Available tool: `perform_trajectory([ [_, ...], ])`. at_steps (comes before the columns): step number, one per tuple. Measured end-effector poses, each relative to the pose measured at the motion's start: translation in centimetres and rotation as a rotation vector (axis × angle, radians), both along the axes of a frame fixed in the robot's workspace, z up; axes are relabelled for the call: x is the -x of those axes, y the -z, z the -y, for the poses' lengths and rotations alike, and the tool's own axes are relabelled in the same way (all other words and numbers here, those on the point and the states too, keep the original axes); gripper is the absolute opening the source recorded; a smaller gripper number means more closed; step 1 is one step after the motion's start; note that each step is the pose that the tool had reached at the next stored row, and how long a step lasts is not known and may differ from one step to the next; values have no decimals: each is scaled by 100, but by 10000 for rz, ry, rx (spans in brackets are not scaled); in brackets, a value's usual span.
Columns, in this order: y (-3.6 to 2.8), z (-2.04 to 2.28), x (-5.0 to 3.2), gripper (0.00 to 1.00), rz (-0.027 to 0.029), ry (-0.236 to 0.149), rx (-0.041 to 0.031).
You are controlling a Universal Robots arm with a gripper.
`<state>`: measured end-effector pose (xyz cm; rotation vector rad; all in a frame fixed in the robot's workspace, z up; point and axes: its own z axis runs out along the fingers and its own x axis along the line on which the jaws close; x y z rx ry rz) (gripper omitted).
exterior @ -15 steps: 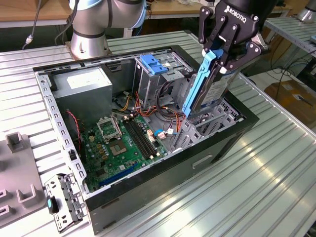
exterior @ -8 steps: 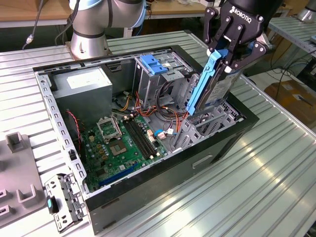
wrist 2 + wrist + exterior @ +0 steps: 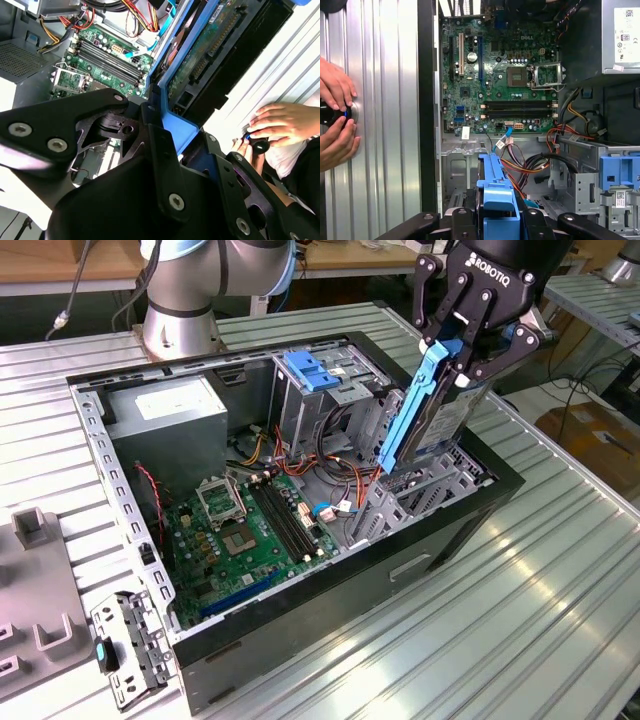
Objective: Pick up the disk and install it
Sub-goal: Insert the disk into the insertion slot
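Disk [image 3: 441,426] on edge above case [image 3: 300,635], toward exterior view's right

Bright, even overhead light fills the exterior view. The ribbed table [image 3: 560,570] around the computer case [image 3: 440,540] has a soft sheen, and the case's inner walls are mildly shaded. In the second wrist view the table beside the case burns out white, leaving the disk [image 3: 210,45] and claw [image 3: 180,135] dark. In the first wrist view the motherboard [image 3: 500,75] inside the case is evenly lit.

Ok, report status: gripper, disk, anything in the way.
Gripper shut on the disk. Disk tilted, lower end at the drive bay, not seated. Orange cables close beside the bay.
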<state>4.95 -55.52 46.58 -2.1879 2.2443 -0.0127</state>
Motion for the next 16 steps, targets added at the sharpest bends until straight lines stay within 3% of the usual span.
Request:
perform_trajectory([
  [7, 8, 0, -22, 37, 0, 65, -1],
  [16, 85, 6, -23, 37, 0, 85, 9],
])
